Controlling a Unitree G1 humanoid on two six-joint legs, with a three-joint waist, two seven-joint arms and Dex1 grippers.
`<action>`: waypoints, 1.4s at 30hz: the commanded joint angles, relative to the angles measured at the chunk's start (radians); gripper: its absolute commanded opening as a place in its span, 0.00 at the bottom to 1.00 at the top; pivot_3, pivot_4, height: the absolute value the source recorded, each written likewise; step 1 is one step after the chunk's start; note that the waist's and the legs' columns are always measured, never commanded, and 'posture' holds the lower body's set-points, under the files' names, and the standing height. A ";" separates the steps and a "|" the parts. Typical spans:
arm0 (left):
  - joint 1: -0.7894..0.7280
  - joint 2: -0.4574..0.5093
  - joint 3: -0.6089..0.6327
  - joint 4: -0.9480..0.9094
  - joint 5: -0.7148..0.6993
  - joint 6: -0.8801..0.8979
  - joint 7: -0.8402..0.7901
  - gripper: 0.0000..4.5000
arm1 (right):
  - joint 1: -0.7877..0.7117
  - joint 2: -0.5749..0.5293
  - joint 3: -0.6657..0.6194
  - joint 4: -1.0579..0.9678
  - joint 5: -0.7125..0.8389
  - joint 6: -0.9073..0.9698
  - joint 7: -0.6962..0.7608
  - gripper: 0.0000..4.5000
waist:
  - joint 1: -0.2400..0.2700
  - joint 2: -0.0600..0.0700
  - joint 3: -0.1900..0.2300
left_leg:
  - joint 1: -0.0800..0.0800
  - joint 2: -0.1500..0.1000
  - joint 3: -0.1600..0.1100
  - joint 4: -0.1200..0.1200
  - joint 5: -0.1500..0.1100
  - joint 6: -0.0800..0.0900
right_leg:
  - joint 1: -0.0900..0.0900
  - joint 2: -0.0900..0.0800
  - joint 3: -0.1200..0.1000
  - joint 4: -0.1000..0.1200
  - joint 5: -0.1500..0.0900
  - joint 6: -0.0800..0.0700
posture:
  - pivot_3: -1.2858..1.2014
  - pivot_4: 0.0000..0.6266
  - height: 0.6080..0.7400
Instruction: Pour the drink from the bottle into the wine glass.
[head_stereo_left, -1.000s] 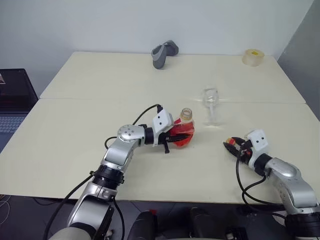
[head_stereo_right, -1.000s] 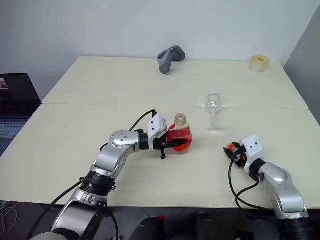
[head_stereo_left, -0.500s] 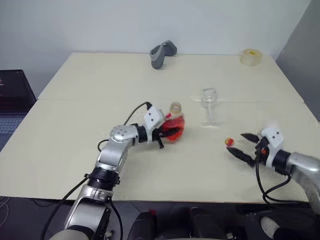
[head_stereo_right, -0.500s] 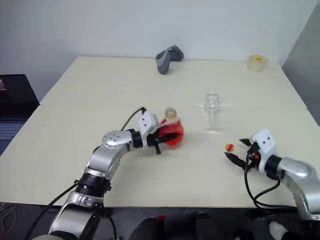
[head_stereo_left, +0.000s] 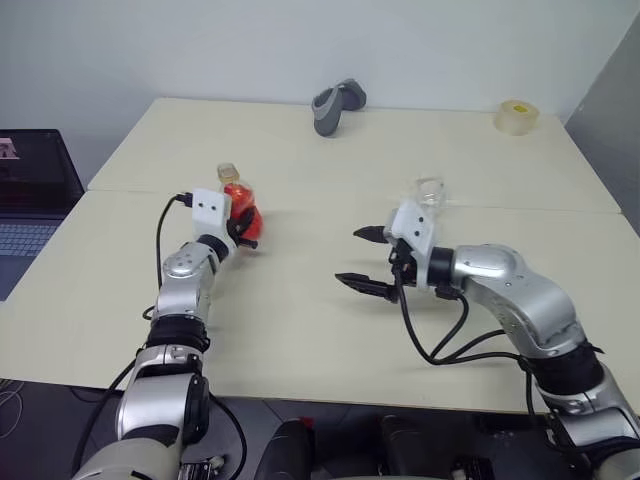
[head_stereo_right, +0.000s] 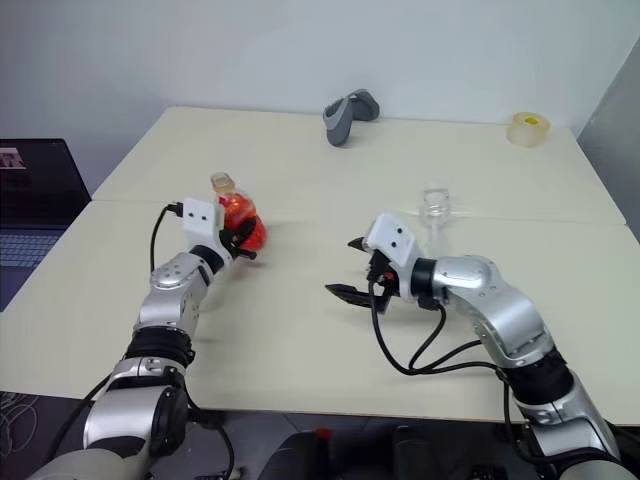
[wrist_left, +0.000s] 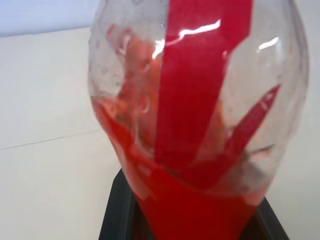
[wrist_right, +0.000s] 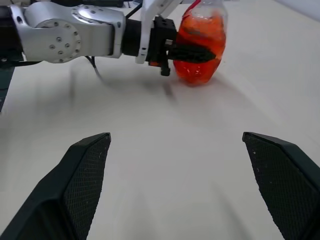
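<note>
Clearly the left gripper is clamping its black fingers around the small clear plastic bottle, red-pink drink pooling low, upright and uncapped over the left of the cream table, likely carrying it aside to set it down. Further right, the right gripper is spreading its fingers wide, holding nothing, just before the clear stemmed wine glass, perhaps to steady it.

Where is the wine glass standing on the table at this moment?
In the head views the wine glass stands upright on the right half of the table, just behind the open right gripper and well to the right of the bottle.
</note>
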 joint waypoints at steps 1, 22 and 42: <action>-0.054 0.013 0.021 0.077 -0.013 -0.080 -0.004 0.17 | -0.045 0.034 0.024 0.017 -0.034 -0.036 0.006 1.00 | -0.001 0.000 0.000 | 0.000 0.000 0.000 0.000 0.000 0.000 | 0.000 0.000 0.000 0.000 0.000 0.000 | 0.52 0.24 1.00; 0.291 -0.024 0.036 -0.440 -0.089 0.066 0.053 0.99 | 0.046 -0.001 -0.073 -0.188 0.050 0.102 0.016 1.00 | -0.015 0.000 0.000 | 0.002 0.002 -0.001 -0.002 0.000 0.000 | -0.001 0.000 0.001 0.004 0.000 0.000 | 0.52 0.24 1.00; 0.408 0.102 -0.211 -1.002 -0.134 0.400 -0.200 0.99 | -0.286 -0.015 -0.449 0.335 0.118 0.475 -0.353 1.00 | -0.016 0.000 0.000 | 0.002 0.001 0.002 -0.003 0.000 0.000 | 0.000 0.001 0.003 0.002 0.000 0.000 | 0.52 0.24 1.00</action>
